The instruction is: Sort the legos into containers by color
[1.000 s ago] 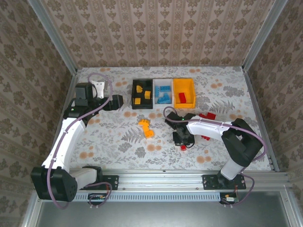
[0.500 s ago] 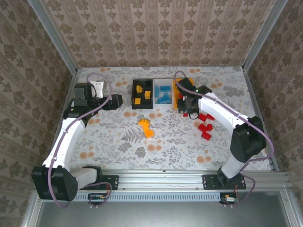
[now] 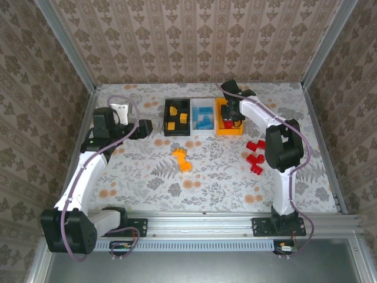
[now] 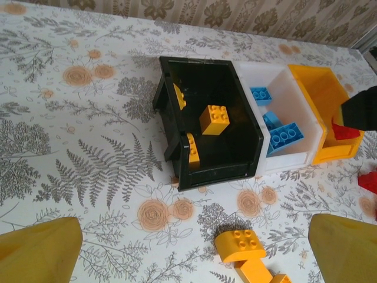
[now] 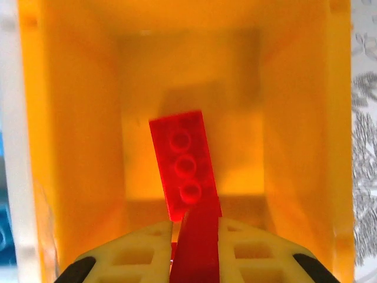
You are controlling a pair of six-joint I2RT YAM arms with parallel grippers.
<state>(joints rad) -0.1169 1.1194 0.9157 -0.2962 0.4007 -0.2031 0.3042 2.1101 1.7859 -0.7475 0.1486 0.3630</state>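
Red brick (image 5: 197, 250) sits pinched in the right end effector (image 5: 197, 227) above the orange-yellow bin (image 5: 76, 147), as its wrist view shows. Overhead, loose red legos (image 3: 255, 158) lie toward the right edge of the tabletop (image 3: 147, 177); the left end effector (image 4: 191, 253) gapes.

the table (image 3: 147, 177) is white with grey ferns and orange flowers. black bin (image 4: 218, 171) holds yellow-orange bricks (image 4: 213, 119), white bin (image 4: 287, 158) blue bricks (image 4: 283, 137), orange-yellow bin (image 4: 321, 97) a red brick (image 5: 185, 165). loose orange bricks (image 3: 182, 160) and red bricks (image 3: 255, 156) lie mid-table. the walls (image 3: 194, 41) are beige damask.
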